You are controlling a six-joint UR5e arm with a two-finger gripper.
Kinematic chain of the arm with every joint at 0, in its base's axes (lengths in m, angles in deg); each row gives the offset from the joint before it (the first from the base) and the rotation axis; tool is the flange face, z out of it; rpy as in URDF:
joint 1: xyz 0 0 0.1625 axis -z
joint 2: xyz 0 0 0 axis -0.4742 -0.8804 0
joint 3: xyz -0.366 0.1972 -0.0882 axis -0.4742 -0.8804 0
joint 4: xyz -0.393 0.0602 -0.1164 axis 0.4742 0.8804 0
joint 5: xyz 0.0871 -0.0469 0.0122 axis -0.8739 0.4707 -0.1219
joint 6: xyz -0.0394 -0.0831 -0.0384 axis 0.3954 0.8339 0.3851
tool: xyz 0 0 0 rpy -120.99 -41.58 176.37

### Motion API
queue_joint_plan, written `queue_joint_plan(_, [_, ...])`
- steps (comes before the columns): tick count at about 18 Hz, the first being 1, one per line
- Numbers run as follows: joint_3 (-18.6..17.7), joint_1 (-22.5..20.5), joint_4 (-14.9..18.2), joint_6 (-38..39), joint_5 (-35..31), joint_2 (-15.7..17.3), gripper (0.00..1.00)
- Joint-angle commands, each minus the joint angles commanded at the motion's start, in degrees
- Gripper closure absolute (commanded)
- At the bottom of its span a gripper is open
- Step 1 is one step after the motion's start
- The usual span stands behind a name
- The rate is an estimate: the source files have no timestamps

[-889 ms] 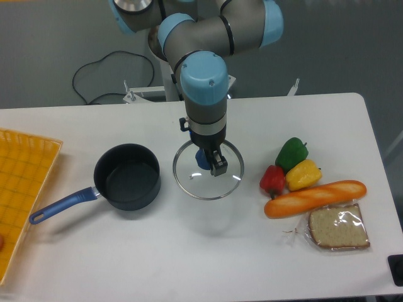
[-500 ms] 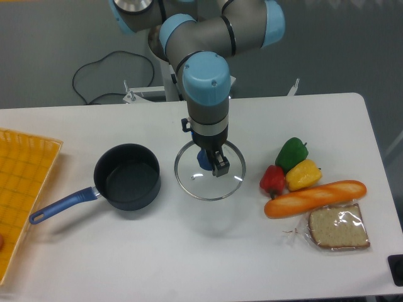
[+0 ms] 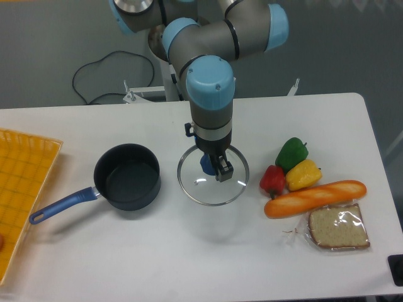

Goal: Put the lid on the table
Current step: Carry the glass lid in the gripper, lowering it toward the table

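The gripper [image 3: 211, 166] is clamping the blue knob of the lid [image 3: 213, 175], which is hanging above the table [image 3: 189, 251], between the saucepan [image 3: 126, 175] and the peppers [image 3: 290, 165]. The saucepan is standing uncovered, showing a bare dark interior; the yellow tray [image 3: 22, 189] is lying at the table's edge.

Grey tubular arm [image 3: 211, 116] with light-blue joint caps and a black gripper [image 3: 214, 165].

A dark saucepan [image 3: 128, 175], yellow tray [image 3: 22, 182], three peppers [image 3: 290, 167], baguette [image 3: 315, 197] and wrapped bread slice [image 3: 338, 228].
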Motion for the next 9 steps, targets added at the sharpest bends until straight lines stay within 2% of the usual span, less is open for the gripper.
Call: queue_joint_plan(9, [2.6,0.1,-0.5,0.1,0.0,-4.7,0.40])
